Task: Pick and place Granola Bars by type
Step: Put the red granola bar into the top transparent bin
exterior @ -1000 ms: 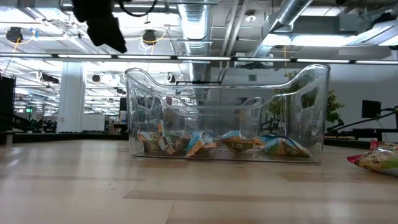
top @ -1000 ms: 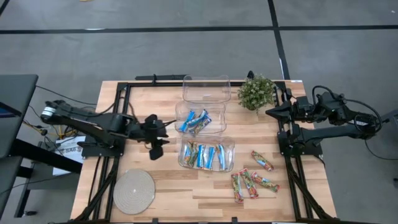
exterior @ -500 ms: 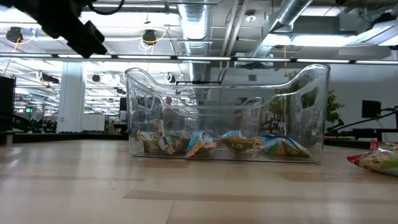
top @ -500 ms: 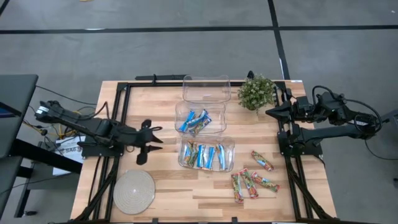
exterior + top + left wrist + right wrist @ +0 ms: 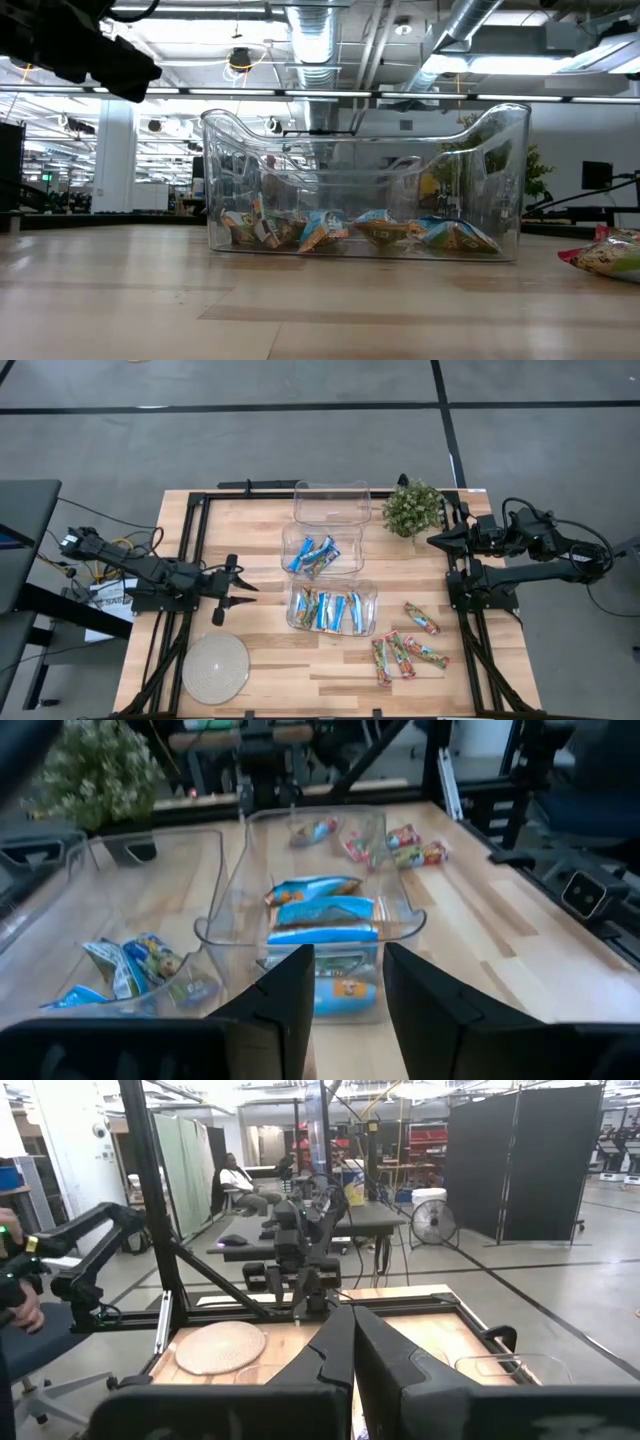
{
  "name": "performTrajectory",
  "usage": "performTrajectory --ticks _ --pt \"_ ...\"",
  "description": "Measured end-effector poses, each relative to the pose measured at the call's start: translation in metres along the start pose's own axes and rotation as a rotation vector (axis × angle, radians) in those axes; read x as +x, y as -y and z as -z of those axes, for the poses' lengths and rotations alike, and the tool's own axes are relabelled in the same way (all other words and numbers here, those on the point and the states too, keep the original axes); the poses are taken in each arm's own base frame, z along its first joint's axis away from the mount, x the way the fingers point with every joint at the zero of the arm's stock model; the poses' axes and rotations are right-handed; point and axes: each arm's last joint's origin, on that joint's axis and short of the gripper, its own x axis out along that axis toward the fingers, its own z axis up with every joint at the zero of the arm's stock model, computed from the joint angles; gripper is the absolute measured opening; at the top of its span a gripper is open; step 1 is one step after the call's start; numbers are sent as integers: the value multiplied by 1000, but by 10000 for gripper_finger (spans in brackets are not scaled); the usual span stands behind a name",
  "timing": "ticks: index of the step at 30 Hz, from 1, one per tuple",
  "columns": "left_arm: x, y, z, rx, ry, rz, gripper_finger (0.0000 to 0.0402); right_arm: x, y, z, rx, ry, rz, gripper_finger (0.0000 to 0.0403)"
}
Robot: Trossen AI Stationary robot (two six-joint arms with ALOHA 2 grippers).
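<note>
The granola bars lie in three groups. Bright blue ones [image 5: 312, 554] sit in the middle clear bin. Tan-brown and blue ones [image 5: 330, 608] [image 5: 322, 915] fill the near bin. Several red-green-orange ones [image 5: 404, 651] [image 5: 395, 842] lie loose on the table's near right part. My left gripper [image 5: 238, 590] [image 5: 348, 960] is open and empty, hovering left of the near bin and pointing toward it. My right gripper [image 5: 435, 540] [image 5: 352, 1325] is shut and empty, parked over the right rail beside the plant.
An empty clear bin [image 5: 332, 502] stands at the far edge, next to a potted plant [image 5: 412, 508]. A round woven mat [image 5: 215, 668] lies at the near left. Black frame rails [image 5: 190, 560] run along both table sides. A person sits in the room beyond [image 5: 240, 1185].
My left gripper has drawn back from the bins toward the table's left edge and a little toward the near edge. It has tipped from pointing downward to lying about level. The bars and bins have stayed put.
</note>
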Motion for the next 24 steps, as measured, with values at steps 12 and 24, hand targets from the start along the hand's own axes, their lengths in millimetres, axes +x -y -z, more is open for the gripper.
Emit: performTrajectory --ticks 12,24 --pt "-14 -1 10 112 165 34 114 0 0 0 0 0 0 0" --pt "-21 -3 21 104 280 24 114 0 0 0 0 0 0 0"
